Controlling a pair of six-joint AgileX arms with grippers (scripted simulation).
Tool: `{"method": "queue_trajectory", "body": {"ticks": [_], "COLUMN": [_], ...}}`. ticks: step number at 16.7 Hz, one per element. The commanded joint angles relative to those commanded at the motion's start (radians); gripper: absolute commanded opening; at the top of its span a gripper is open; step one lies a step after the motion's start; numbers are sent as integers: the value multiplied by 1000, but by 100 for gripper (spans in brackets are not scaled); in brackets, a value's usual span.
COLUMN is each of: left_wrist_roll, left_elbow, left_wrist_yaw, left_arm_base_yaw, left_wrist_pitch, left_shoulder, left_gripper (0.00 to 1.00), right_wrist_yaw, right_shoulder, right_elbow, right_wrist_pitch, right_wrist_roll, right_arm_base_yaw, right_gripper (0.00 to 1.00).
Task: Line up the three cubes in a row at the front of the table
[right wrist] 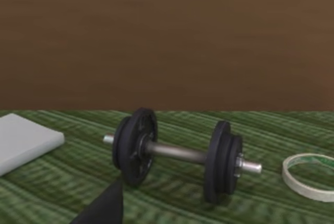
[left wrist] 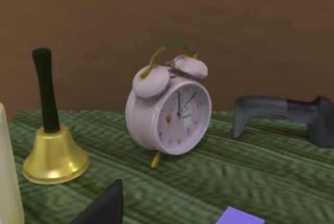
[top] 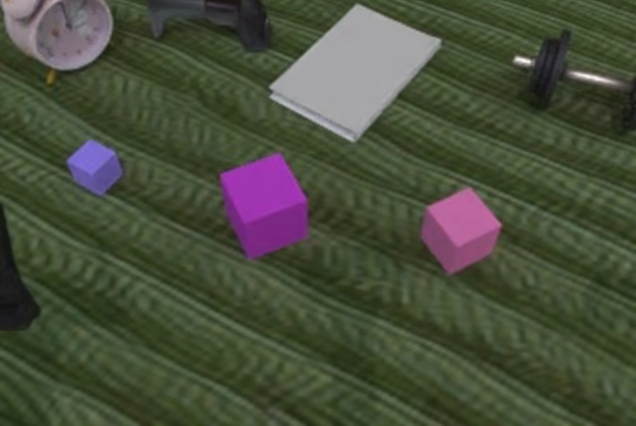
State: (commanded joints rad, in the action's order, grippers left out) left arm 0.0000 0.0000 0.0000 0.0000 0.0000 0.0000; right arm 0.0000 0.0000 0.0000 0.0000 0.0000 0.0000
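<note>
Three cubes stand apart on the green table (top: 328, 347). The small blue-violet cube (top: 94, 166) is at the left, the large magenta-purple cube (top: 263, 205) in the middle and the pink cube (top: 460, 229) at the right. My left gripper (top: 12, 292) shows as a dark shape at the table's left edge, in front of the blue-violet cube and apart from it. A corner of that cube (left wrist: 240, 217) shows in the left wrist view. My right gripper (right wrist: 104, 208) is outside the top view; a dark part of it shows in the right wrist view, facing the dumbbell (right wrist: 177, 153).
Along the back stand a pink alarm clock (top: 58, 14), a grey handheld scanner (top: 209, 14), a grey-white book (top: 355, 69) and the dumbbell (top: 576, 73). A brass bell (left wrist: 52, 151) stands left of the clock. A tape ring (right wrist: 310, 177) lies beside the dumbbell.
</note>
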Motion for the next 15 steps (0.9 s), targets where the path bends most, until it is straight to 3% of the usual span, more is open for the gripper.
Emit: {"method": "queue_trajectory", "body": {"ticks": [7,15], "left_wrist_roll": [45,212], "left_elbow": [155,816], "left_wrist_yaw": [-2,2], "left_arm_base_yaw": [-4,-32], "left_wrist_pitch": [-103,-522], "left_shoulder": [154,923], "left_gripper": [100,100], "right_wrist_yaw": [0,0], "right_shoulder": [0,0], "right_elbow": [0,0], "right_wrist_pitch": [0,0], "right_wrist_roll": [0,0], "right_arm_base_yaw": [0,0], "right_gripper": [100,100]}}
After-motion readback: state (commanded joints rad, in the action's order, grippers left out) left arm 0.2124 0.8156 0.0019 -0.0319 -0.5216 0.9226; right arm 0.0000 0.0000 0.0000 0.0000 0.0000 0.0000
